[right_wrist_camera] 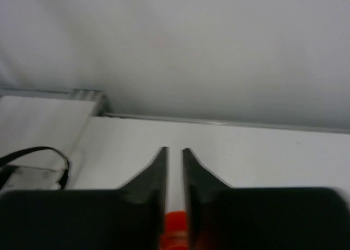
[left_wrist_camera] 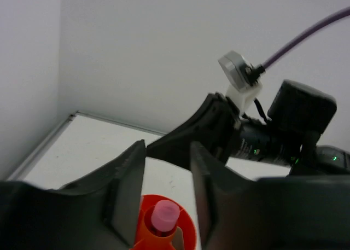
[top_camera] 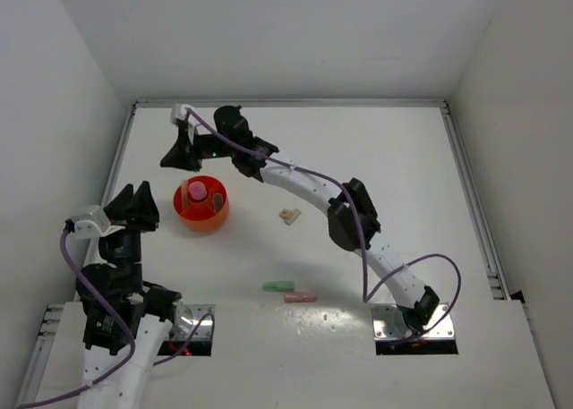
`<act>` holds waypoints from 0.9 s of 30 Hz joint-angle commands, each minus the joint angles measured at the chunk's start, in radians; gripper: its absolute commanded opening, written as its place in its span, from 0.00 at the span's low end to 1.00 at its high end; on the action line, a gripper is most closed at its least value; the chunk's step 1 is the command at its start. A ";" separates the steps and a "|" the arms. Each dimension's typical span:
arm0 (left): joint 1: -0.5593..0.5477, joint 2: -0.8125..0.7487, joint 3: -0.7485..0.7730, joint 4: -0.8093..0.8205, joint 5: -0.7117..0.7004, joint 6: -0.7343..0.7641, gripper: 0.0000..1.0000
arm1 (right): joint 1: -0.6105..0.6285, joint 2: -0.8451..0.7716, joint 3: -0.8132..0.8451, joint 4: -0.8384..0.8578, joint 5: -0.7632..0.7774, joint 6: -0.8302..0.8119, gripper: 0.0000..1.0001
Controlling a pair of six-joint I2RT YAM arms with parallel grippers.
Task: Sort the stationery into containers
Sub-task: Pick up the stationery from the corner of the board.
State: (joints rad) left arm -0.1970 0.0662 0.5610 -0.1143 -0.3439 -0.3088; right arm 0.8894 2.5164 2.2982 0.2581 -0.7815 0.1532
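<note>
Three pieces, block (top_camera: pixel 288 216), green bar (top_camera: pixel 278 285) and pink bar (top_camera: pixel 301 296), lie on the table (top_camera: pixel 385 158) right of the tub (top_camera: pixel 204 219); the right hand (top_camera: pixel 182 161), by its far rim, fingers nearly together, pinching anything I cannot tell, should lift clear first; left hand (top_camera: pixel 137 192) spread.

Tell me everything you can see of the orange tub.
The orange tub is round, low-walled and looks like glossy plastic, with inner dividers. It stands upright on the white table, left of centre. A pink-capped tube stands upright in one compartment; a tan oblong item stands in another. The left gripper is beside it on the left, the right gripper just beyond its far rim; neither visibly touches it.
</note>
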 commanded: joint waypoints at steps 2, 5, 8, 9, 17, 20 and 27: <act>-0.009 0.065 -0.001 0.044 0.178 0.020 0.20 | -0.021 -0.172 0.073 -0.389 0.409 -0.082 0.00; -0.047 0.200 0.046 0.010 0.472 0.040 0.01 | -0.062 -0.298 -0.005 -0.577 0.635 -0.249 0.00; -0.103 0.475 0.152 -0.076 0.649 0.040 0.13 | -0.122 -0.398 -0.136 -0.798 0.666 -0.472 0.49; -0.120 0.544 0.181 -0.143 0.680 0.056 0.15 | -0.136 -0.462 -0.172 -0.859 0.666 -0.536 0.59; -0.411 0.857 0.298 -0.252 0.775 0.139 0.75 | -0.329 -0.743 -0.652 -1.064 0.691 -0.589 0.49; -0.572 0.992 0.355 -0.335 0.714 0.149 0.69 | -0.378 -0.891 -0.862 -0.941 0.702 -0.526 0.00; -0.921 1.395 0.574 -0.591 0.522 0.203 0.58 | -0.481 -1.051 -1.129 -0.737 0.668 -0.402 0.68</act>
State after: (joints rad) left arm -1.0214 1.3602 1.0527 -0.5446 0.2848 -0.1387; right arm 0.4355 1.5406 1.2083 -0.6395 -0.0841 -0.3202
